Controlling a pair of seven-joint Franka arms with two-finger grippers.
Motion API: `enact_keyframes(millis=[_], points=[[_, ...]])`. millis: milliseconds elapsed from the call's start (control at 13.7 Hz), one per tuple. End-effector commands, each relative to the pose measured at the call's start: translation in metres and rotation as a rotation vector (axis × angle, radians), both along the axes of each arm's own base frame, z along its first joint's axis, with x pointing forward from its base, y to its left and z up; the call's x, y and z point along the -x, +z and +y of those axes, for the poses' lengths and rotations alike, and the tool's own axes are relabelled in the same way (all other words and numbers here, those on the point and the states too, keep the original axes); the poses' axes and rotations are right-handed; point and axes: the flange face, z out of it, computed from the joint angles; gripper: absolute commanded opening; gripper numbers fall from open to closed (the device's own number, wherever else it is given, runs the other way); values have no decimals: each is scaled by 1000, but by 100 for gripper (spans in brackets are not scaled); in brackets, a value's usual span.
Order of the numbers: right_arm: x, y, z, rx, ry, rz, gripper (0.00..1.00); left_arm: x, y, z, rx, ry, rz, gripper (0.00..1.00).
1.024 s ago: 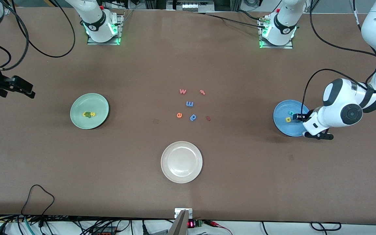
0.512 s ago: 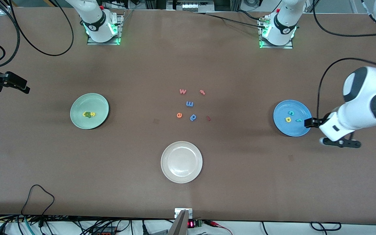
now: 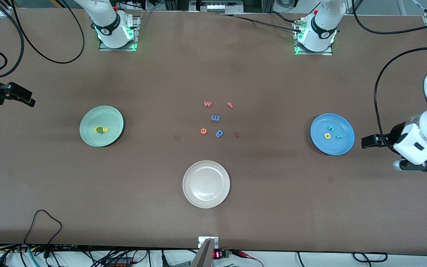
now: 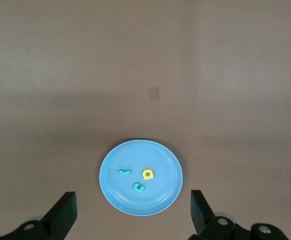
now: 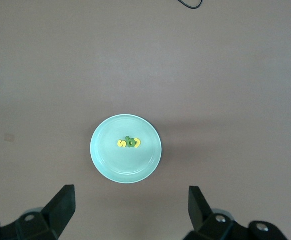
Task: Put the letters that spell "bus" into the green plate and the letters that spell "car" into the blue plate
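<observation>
The green plate point(image 3: 95, 116) lies toward the right arm's end of the table, with the yellow "u", green "b" and yellow "s" point(image 3: 101, 130) huddled together in it. The right wrist view looks down on this plate point(image 5: 110, 160) and its letters point(image 5: 129, 143). My right gripper point(image 3: 28, 100) point(image 5: 131, 192) hangs open and empty, high off that end. The blue plate point(image 3: 341, 146) point(image 4: 163, 192) holds a teal "c" point(image 3: 331, 128), yellow "a" point(image 3: 327, 136) and teal "r" point(image 3: 339, 136), spaced apart. Beside it, my left gripper point(image 3: 365, 142) point(image 4: 130, 196) is raised, open and empty.
A cream-white plate point(image 3: 189, 174) sits nearest the front camera at mid-table. Loose letters lie in the table's middle: an orange "w" point(image 3: 207, 104), red "t" point(image 3: 229, 105), blue "m" point(image 3: 215, 118), orange "e" point(image 3: 204, 130), blue "p" point(image 3: 219, 133) and a small red piece point(image 3: 236, 134).
My left gripper has opened, lifted off the blue plate and drawn back toward its end of the table, uncovering the teal "r". The right gripper has shifted slightly.
</observation>
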Motion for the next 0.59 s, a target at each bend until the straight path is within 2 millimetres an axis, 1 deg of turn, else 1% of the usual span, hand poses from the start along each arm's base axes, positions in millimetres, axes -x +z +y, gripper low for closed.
enact_keyframes(millis=[0,146,220,293,366,439,512], points=[[1,0,-3,9,7,14,100,4,27,10,3,39,-20,100],[4,-2,-2,8,9,39,100,11,45,17,-4,6,-43,100],[7,-4,-1,4,11,65,100,15,53,25,22,12,-55,100],[8,-6,4,2,15,80,100,20,65,26,32,5,-75,100],[8,-5,12,4,26,82,100,28,74,32,29,12,-81,100],[8,-6,16,4,35,83,100,39,80,33,33,11,-86,100],[8,-6,18,3,39,85,100,48,85,30,31,5,-101,100]])
